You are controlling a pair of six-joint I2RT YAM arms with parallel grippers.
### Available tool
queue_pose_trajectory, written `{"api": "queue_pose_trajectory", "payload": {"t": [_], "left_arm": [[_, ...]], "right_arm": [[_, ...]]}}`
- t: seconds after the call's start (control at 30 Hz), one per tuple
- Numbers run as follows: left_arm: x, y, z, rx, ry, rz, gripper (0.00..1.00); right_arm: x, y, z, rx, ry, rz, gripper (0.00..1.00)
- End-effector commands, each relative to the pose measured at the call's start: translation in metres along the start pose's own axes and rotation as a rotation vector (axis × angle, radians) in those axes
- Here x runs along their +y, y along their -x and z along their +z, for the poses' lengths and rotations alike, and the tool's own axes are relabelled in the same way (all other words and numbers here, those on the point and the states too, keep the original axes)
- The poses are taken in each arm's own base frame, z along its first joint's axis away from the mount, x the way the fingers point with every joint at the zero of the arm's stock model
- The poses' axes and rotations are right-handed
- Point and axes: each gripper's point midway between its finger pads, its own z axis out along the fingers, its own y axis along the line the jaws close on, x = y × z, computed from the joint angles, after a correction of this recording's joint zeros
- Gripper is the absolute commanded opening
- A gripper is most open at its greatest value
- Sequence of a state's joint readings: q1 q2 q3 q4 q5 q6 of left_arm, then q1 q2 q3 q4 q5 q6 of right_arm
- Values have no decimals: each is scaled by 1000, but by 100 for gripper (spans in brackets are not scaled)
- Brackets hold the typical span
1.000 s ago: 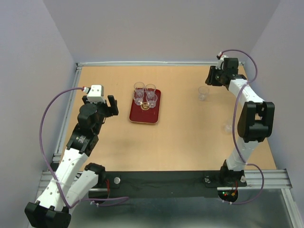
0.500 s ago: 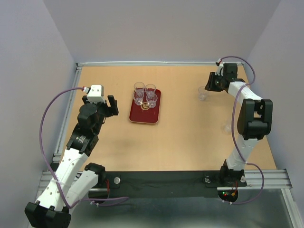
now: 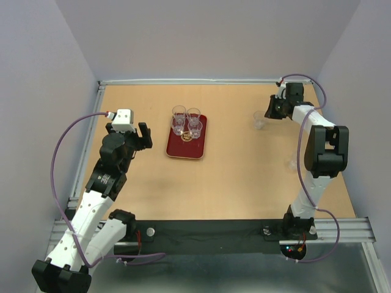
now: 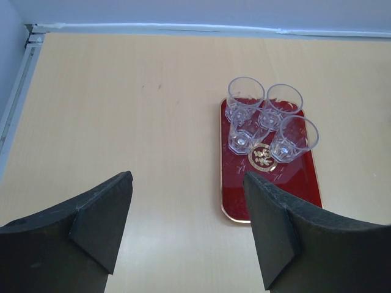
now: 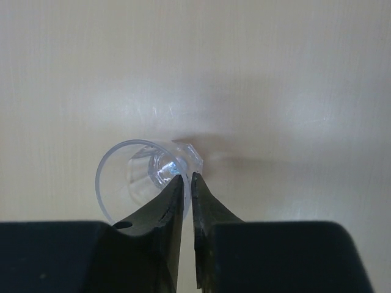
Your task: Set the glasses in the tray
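Left fingers (image 4: 101,223) wide apart, right fingers (image 5: 160,223) pinching one glass (image 5: 131,177), four glasses (image 4: 244,101) on one tray (image 4: 296,183), sixth glass (image 3: 293,163) loose.

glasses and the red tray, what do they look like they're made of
Clear short round tumblers: glass or hard clear plastic, the look leaves it open. They are fully see-through and glossy, with faceted bases catching the light.
Flat dark red rectangular tray: probably lacquered plastic or metal. It has a smooth shiny face, a thin pale rim and a printed gold emblem.
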State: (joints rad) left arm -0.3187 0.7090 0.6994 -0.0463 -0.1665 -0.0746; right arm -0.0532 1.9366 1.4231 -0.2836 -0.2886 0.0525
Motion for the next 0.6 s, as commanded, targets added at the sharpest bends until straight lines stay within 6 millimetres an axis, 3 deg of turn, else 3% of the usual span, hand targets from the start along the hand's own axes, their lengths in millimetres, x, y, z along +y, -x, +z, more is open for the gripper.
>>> {"api": "queue_pose_trajectory", "payload": {"t": [0.0, 0.13, 0.27, 0.57], "left_arm": [[1, 11, -2, -52, 1, 4, 84], [0, 11, -2, -52, 0, 4, 84], [1, 10, -2, -49, 0, 6, 84], [0, 12, -2, -53, -4, 5, 84]], "right_arm": [[-2, 5, 0, -24, 10, -16, 13], [2, 4, -1, -21, 34, -28, 9], [19, 5, -10, -29, 129, -83, 5], [92, 3, -44, -65, 453, -229, 1]]}}
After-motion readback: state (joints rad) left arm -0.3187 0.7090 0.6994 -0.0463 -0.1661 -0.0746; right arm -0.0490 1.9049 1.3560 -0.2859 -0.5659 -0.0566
